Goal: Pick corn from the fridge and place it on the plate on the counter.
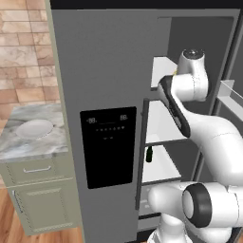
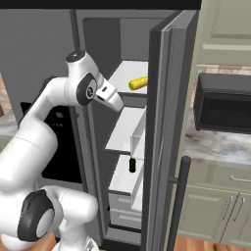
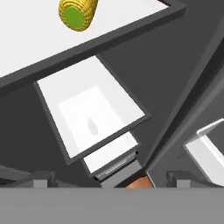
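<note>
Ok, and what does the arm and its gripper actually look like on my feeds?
The arm is made of glossy white rounded segments with dark grey to black joint rings and a black band along one link. No cables are visible, but small markings show on the joint caps. The gripper is a white boxy hand; its fingertips are small, dark grey and blocky in the hand view.

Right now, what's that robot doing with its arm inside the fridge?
The robot is reaching into the open fridge for the corn, which lies on the top white shelf. Its gripper sits just short of the corn and holds nothing, with the finger tips spread apart in the hand view. A dark green bottle stands on a lower shelf. The white plate waits on the counter beside the fridge, with no corn on it yet.
</note>
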Robot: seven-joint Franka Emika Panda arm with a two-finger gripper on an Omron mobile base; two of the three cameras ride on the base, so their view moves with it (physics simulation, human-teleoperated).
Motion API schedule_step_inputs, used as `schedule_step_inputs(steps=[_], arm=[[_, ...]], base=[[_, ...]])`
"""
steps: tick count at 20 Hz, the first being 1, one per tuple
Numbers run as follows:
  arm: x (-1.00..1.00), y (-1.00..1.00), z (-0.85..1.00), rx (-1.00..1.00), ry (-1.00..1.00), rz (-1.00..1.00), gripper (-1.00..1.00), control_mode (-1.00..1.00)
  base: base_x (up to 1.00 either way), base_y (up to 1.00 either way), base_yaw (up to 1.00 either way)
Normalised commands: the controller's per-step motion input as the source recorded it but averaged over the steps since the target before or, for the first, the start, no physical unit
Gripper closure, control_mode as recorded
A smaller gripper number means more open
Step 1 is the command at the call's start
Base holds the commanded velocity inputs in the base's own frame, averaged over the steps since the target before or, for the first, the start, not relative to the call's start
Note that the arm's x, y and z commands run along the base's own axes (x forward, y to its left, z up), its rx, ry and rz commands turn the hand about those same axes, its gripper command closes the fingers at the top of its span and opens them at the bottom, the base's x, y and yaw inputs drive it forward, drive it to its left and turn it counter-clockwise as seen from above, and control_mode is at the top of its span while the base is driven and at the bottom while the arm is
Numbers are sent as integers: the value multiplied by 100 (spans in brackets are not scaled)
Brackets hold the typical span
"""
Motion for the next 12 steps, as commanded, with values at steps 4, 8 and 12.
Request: schedule_step_inputs(steps=[4, 8, 12], arm=[[41, -5, 1, 1, 0, -4, -100, -100], [17, -22, 7, 3, -1, -2, -100, -100], [5, -32, 19, 7, -8, -2, -100, -100]], base=[[0, 0, 0], [0, 0, 0], [0, 0, 0]])
